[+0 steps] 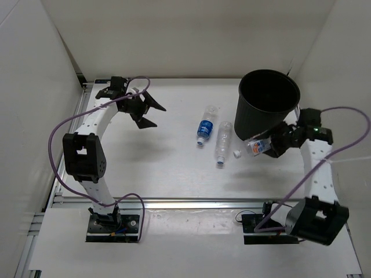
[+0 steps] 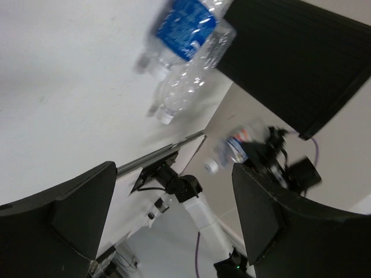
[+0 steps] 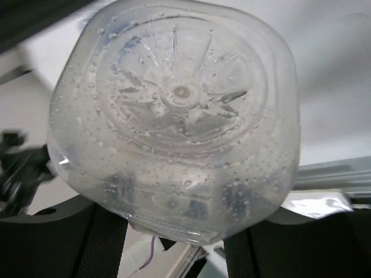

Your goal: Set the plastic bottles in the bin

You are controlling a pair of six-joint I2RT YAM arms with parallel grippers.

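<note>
In the right wrist view the ribbed, droplet-speckled base of the tri-colour-label bottle (image 3: pixel 174 116) fills nearly the whole frame, so its label and neck are hidden and only dark bits of the fingers (image 3: pixel 104 243) show beneath it. In the top view it is small and partly covered by the right gripper (image 1: pixel 268 145), which is clamped on it. It sits right of centre, just beside the black bin (image 1: pixel 268 101), and it is held clear of the table (image 1: pixel 174 174). Its long axis runs left and slightly down the frame, white cap leading. The blue-label bottle (image 1: pixel 206 126) and the clear unlabelled bottle (image 1: pixel 223 142) lie at centre, caps toward the bottom edge. The left gripper (image 1: pixel 145 110), upper left, has its jaws apart.
</note>
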